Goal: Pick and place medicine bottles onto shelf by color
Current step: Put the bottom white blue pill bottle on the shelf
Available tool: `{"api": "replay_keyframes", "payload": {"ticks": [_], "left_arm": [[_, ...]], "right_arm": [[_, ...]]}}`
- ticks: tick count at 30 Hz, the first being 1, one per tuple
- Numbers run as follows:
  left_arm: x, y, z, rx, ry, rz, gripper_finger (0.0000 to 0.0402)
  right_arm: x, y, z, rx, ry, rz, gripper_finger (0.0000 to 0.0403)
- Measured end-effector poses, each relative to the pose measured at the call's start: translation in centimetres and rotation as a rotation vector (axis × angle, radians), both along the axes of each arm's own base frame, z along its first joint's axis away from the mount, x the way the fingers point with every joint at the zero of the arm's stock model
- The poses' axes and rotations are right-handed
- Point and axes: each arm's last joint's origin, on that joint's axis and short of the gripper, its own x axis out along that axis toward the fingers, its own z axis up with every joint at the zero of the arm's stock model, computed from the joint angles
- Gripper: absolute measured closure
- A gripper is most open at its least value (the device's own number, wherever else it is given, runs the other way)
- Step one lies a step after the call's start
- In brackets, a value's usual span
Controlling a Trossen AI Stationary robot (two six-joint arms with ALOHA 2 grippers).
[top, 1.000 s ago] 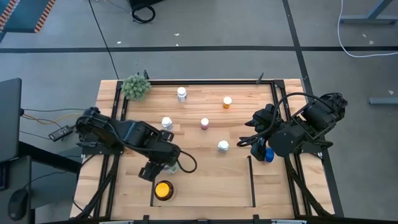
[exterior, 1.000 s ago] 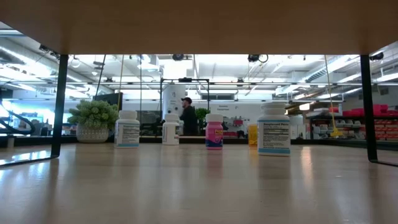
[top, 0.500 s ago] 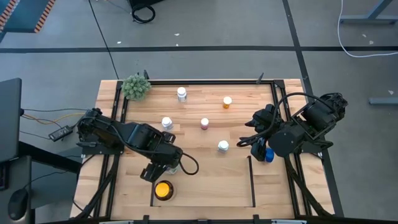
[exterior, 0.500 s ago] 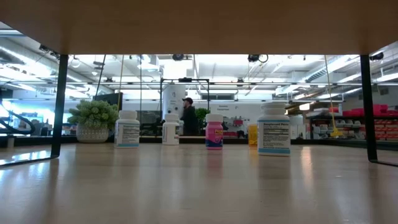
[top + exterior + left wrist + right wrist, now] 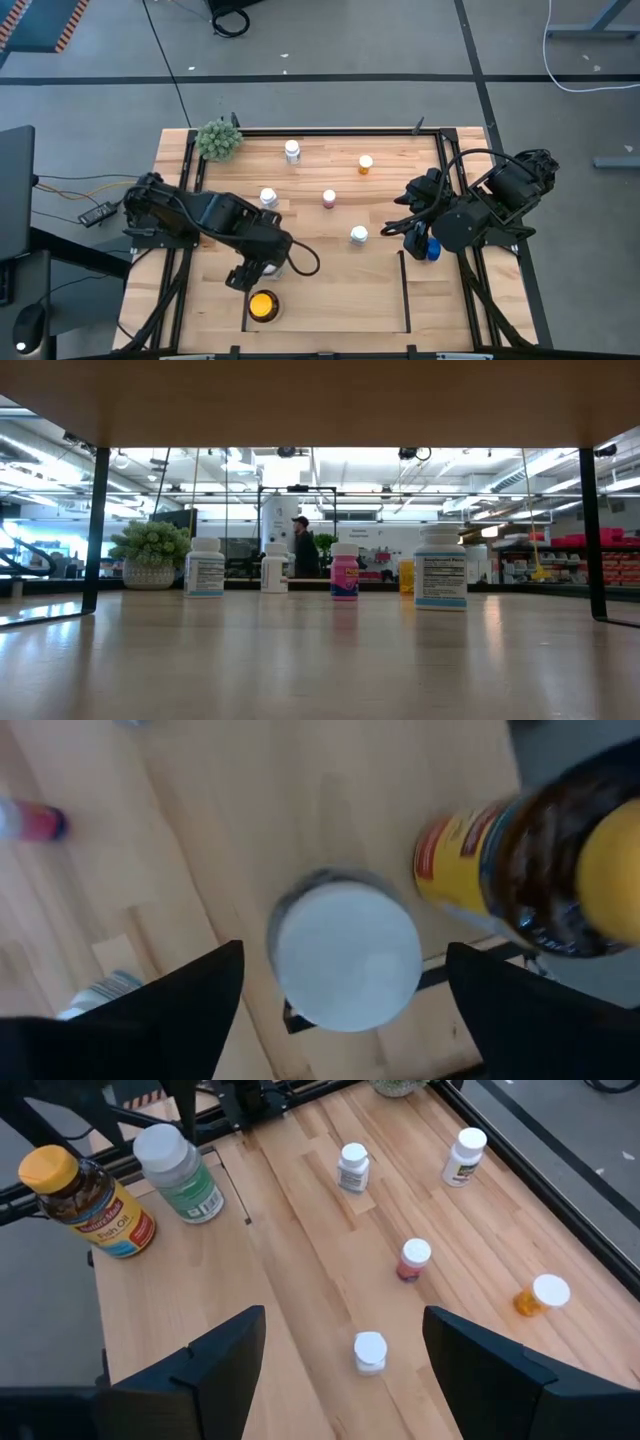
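The shelf [image 5: 330, 300], a railed bay of light planks at the table's 6 o'clock edge, holds the amber bottle [image 5: 263, 305] in its 9 o'clock corner. Left gripper [image 5: 340, 1020] hangs with fingers spread wide above a white-capped bottle [image 5: 346, 952] just at the amber one's 12 o'clock. Right gripper [image 5: 340, 1380], fingers apart and empty, waits at 3 o'clock beside the blue bottle [image 5: 432, 248]

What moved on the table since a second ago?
Almost nothing. The left claw shifted only a little above the white-capped bottle beside the yellow-capped bottle, open and holding nothing. The right claw stayed near the blue bottle. The other bottles did not move.
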Motion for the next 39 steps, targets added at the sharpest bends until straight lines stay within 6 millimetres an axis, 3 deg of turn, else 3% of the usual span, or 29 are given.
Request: {"api": "replay_keyframes", "payload": {"ticks": [9,14,19,25,30,34,39], "left_arm": [[-0.8,1.9,5.3,-0.106,-0.197,0.133,0.0047],[-1.0,3.3,7.7,-0.073,-0.371,0.248,0.0051],[-0.9,5.5,9.4,-0.108,-0.542,0.352,0.0073],[-0.8,8.2,10.6,-0.13,-0.633,0.371,0.0102],[-1.9,9.1,11.3,-0.115,-0.662,0.358,0.0118],[-2.1,9.2,11.4,-0.097,-0.672,0.334,0.0126],[-1.9,9.1,10.4,-0.095,-0.686,0.308,0.0131]], "right_arm": [[0.8,0.4,-2.1,0.083,0.042,-0.13,0.0125],[2.1,-0.2,-5.2,0.132,0.127,-0.287,0.0125],[4.4,-2.5,-8.7,0.234,0.282,-0.356,0.0125],[7.6,-6.1,-11.5,0.38,0.267,-0.391,0.0125],[8.4,-8.7,-14.4,0.447,0.31,-0.482,0.0124],[8.9,-9.3,-17.5,0.505,0.347,-0.48,0.0111],[9.4,-9.4,-19.6,0.539,0.307,-0.454,0.0087]]}}
